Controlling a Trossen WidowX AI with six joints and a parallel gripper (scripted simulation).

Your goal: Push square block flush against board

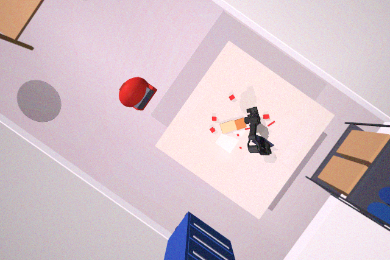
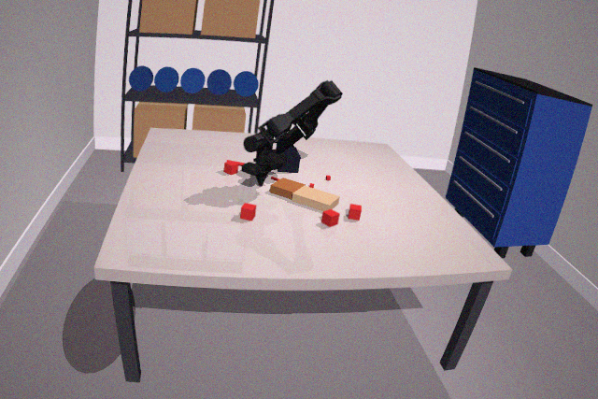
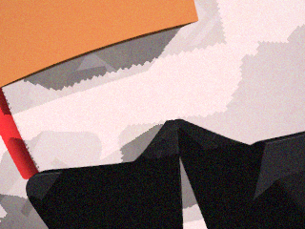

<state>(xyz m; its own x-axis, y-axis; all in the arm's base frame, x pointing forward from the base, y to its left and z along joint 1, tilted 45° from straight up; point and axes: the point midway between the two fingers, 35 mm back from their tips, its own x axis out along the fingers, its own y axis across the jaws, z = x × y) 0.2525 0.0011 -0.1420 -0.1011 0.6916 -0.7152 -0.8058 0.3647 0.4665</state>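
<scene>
The orange square block (image 1: 240, 123) (image 2: 288, 186) (image 3: 86, 33) lies flat at one end of the pale tan board (image 1: 227, 126) (image 2: 316, 197). In the top and exterior views, their facing sides appear to touch along one thin seam, and their long edges look about even. A very small gap or offset is too fine to tell. My gripper (image 1: 247, 120) (image 2: 261, 183) (image 3: 173, 128) is shut and empty, low beside the block's free end. The wrist view shows a strip of table between the fingertips and the block. The board is outside the wrist view.
Red cubes lie around the pair on the table (image 2: 299, 278), including one cube (image 1: 231, 97) (image 2: 248, 211) and two near the board's far end (image 1: 214, 119) (image 1: 212, 130). Another cube (image 1: 265, 116) (image 2: 231, 166) is behind the gripper. A thin red bar (image 3: 13, 143) lies beside the block.
</scene>
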